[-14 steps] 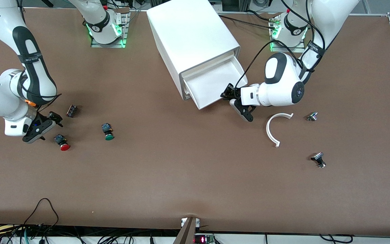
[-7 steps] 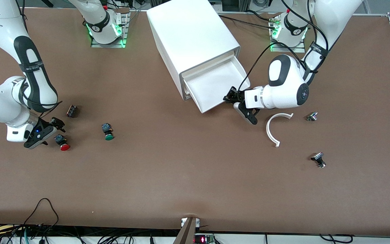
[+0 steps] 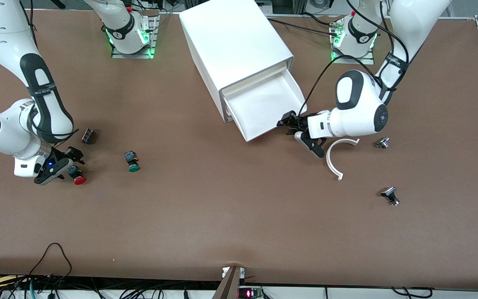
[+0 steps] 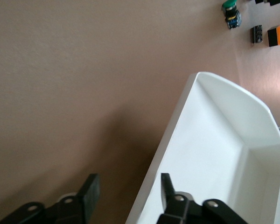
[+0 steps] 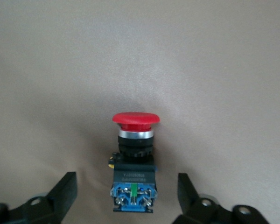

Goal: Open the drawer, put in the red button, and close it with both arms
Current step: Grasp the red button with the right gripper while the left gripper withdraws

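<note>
Right hand (image 3: 63,163) is gaping wide around the red button (image 3: 77,176); left hand (image 3: 301,132), open, is straddling the drawer (image 3: 264,106) lip.

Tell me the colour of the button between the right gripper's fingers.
Red cap on the button, dark body; clearest in the right wrist view.

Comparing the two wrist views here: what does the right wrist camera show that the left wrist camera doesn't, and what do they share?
Only the right wrist view shows the red button lying on the table, between the open fingers of the right gripper and not yet gripped.

Only the left wrist view shows the drawer, pulled out and with nothing in the part that shows, with the open left gripper straddling its front lip; a green button and a small dark part lie farther off.

Both show the brown table and their own gripper's black fingers spread apart.
</note>
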### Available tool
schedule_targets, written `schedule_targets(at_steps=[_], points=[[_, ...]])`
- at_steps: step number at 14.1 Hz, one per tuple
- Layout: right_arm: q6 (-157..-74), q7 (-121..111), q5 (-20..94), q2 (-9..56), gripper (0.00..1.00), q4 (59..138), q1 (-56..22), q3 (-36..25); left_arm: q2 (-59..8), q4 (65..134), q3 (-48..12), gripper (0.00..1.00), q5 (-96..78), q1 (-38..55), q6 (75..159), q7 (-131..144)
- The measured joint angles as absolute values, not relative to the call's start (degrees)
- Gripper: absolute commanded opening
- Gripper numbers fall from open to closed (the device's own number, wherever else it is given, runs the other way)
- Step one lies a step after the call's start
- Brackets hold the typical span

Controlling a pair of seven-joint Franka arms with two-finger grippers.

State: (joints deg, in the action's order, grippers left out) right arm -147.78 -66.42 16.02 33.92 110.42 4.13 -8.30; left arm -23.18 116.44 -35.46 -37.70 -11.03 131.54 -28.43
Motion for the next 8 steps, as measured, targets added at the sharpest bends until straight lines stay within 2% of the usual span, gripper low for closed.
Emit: schedule_targets(at_steps=[2, 4, 6, 8], points=[[-147.78, -67.17, 16.96, 34.38, 0.70, 110.33, 4.14, -8.29, -21.37, 116.02, -35.14, 1.00, -37.67, -12.57, 131.34, -28.27], [-147.79, -67.52, 17.32, 34.79, 0.48, 110.26, 4.15, -8.29, -17.83, 115.84, -32.97, 1.00, -37.21, -14.18, 130.69, -28.27], [-147.80, -67.71, 17.36, 34.96, 0.31, 110.16, 4.17, -8.30, -13.79, 115.82, -29.07, 1.00, -37.01, -15.07, 129.68, -28.45], [-147.85, -68.25, 17.37, 34.96, 0.22, 109.96, 4.21, -8.31, -10.10, 115.68, -23.91, 1.00, -34.91, -15.32, 125.96, -28.57]])
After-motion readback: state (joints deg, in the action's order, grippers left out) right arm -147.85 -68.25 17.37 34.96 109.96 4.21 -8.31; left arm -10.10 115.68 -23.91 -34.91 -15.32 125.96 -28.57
